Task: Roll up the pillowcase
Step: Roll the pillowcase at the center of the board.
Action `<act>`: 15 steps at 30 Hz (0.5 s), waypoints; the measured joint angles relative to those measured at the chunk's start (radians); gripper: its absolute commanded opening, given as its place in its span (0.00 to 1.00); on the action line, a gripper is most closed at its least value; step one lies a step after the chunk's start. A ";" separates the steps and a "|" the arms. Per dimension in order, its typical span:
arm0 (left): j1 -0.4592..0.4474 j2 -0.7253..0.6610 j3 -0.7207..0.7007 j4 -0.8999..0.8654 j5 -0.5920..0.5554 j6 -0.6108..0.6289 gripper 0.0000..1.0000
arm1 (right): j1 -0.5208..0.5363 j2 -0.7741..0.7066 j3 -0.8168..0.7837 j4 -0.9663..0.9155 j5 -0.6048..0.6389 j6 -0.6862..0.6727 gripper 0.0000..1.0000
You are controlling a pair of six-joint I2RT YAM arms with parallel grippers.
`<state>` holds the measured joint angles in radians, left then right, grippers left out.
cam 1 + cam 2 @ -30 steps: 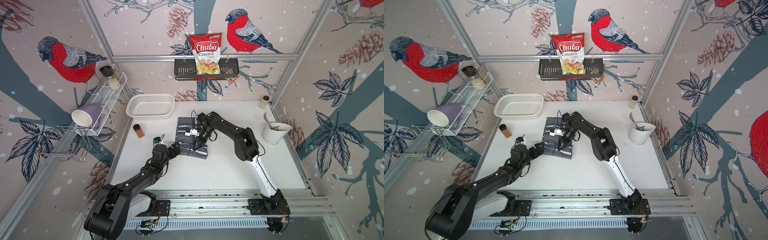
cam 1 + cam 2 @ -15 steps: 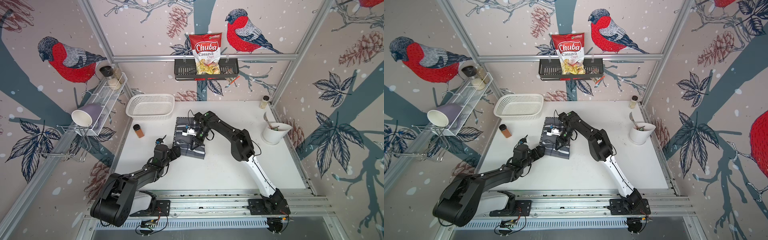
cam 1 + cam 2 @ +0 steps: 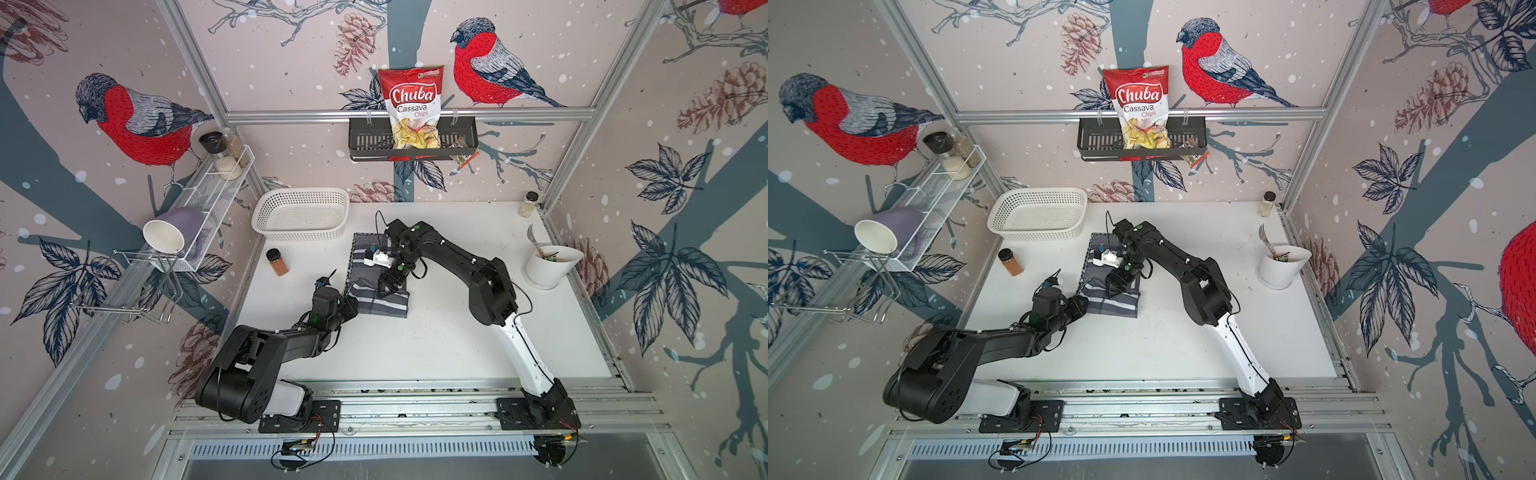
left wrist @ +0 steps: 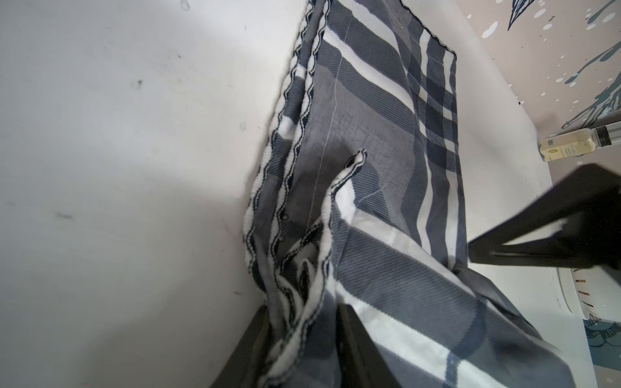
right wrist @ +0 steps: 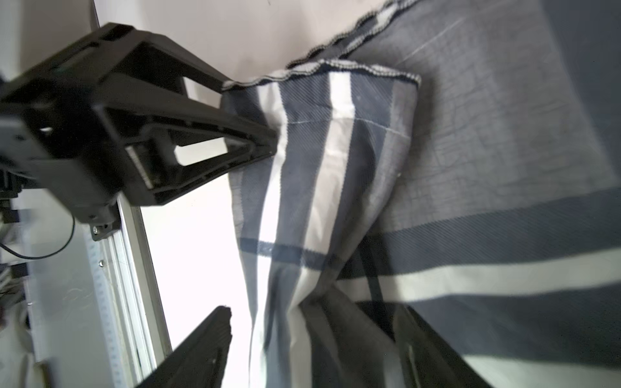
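The left arm (image 3: 286,345) lies low, its links folded close over the front of the table (image 3: 436,340). Its forearm stretches nearly level toward the near left corner of the pillowcase (image 3: 384,305). The left gripper (image 4: 302,314) has its jaws drawn narrow, pinching the bunched, wavy stitched hem there. In the left wrist view the gathered edge fills the gap between its fingers (image 4: 247,349). The pillowcase rests mid-table as a folded strip running front to back. Its far end lies just to the right of the white basket's near right corner, and its near end is rumpled and lifted off the surface. The right arm (image 3: 490,286) rises from the rail on its white link with the elbow high. It reaches back over the cloth, then bends its wrist down and forward. The right gripper (image 5: 312,346) hangs over the near end with its jaws wide apart, and a loose fold of cloth hangs unclamped between its fingers (image 5: 201,349).
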<state>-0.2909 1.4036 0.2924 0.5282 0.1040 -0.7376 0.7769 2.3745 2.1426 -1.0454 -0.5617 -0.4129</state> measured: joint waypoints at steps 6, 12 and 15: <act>0.001 -0.029 0.000 -0.023 0.000 -0.017 0.38 | 0.208 -0.527 -0.741 0.587 0.422 -0.015 0.99; 0.011 -0.034 -0.009 -0.034 0.000 -0.040 0.38 | 0.450 -0.642 -1.189 1.064 0.775 -0.177 0.99; 0.013 -0.029 -0.018 -0.019 0.001 -0.043 0.38 | 0.498 -0.557 -1.201 1.250 0.910 -0.221 0.98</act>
<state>-0.2779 1.3746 0.2749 0.5095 0.1047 -0.7807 1.2751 1.8179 0.9421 0.2050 0.3485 -0.6342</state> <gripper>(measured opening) 0.377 0.987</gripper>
